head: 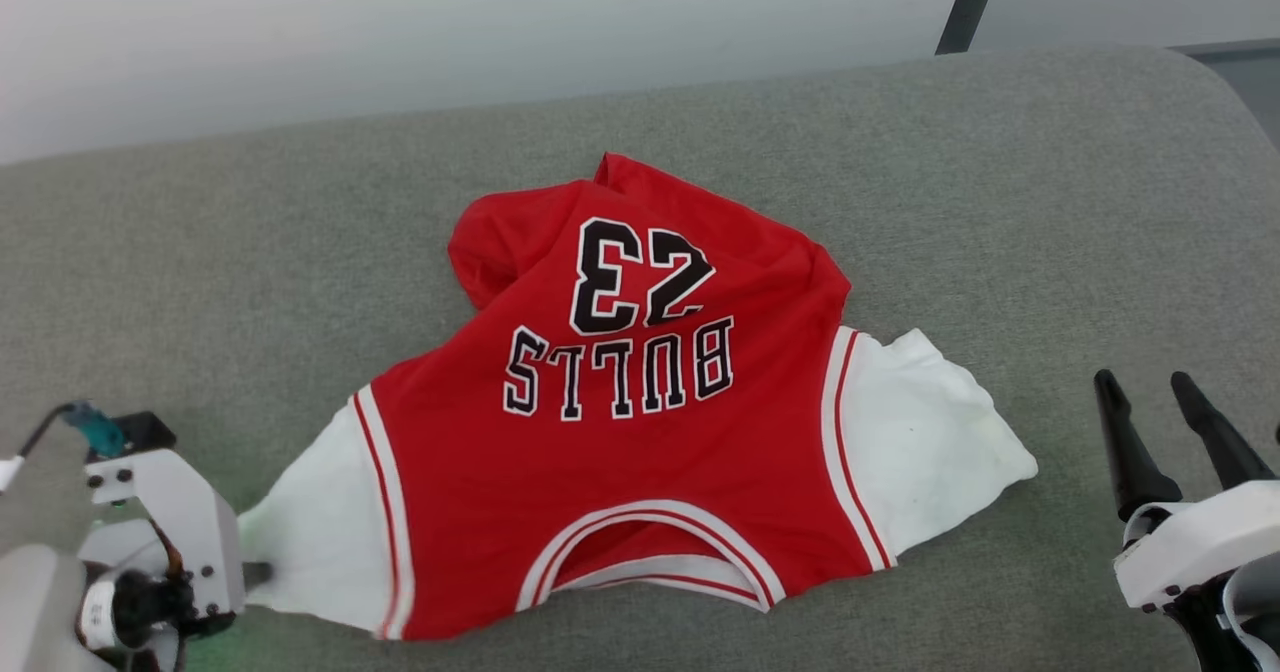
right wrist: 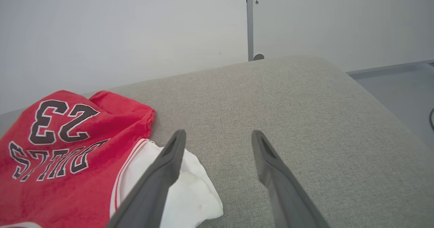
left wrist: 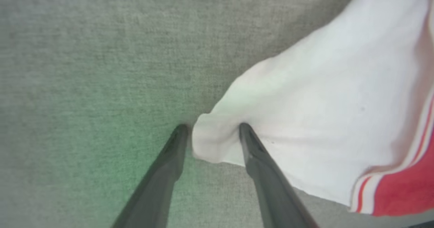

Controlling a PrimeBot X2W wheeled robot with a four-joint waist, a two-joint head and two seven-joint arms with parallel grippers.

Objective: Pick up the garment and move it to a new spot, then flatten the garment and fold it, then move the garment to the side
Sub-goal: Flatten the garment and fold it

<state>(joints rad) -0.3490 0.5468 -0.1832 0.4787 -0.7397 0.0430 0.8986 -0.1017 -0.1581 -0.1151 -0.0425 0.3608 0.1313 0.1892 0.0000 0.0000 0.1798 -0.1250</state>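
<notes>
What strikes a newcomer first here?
A red garment with white sleeves lies rumpled at the centre of the grey cushion, its black BULLS 23 lettering upside down in the head view. The left tool straddles the tip of one white sleeve, jaws apart; the right tool stands open at the lower right, off the cloth.

**Setting.** A broad, flat upholstered surface of grey-green woven fabric (head: 250, 252) spans the foreground. Its far edge runs straight and its far right corner is rounded. Behind it stands a plain, pale grey-white wall (head: 450, 22), evenly lit. In the head view, a slim dark slanted bar (head: 966, 7) rises past the far edge. In the right wrist view, a narrow grey vertical strip (right wrist: 250, 17) divides the wall and ends at a small round fitting (right wrist: 258, 56). Smooth grey floor (right wrist: 396, 89) lies to the right, bordered by a low darker skirting (right wrist: 390, 68). A faint green glow (left wrist: 135, 160) tints the fabric in the left wrist view.
</notes>
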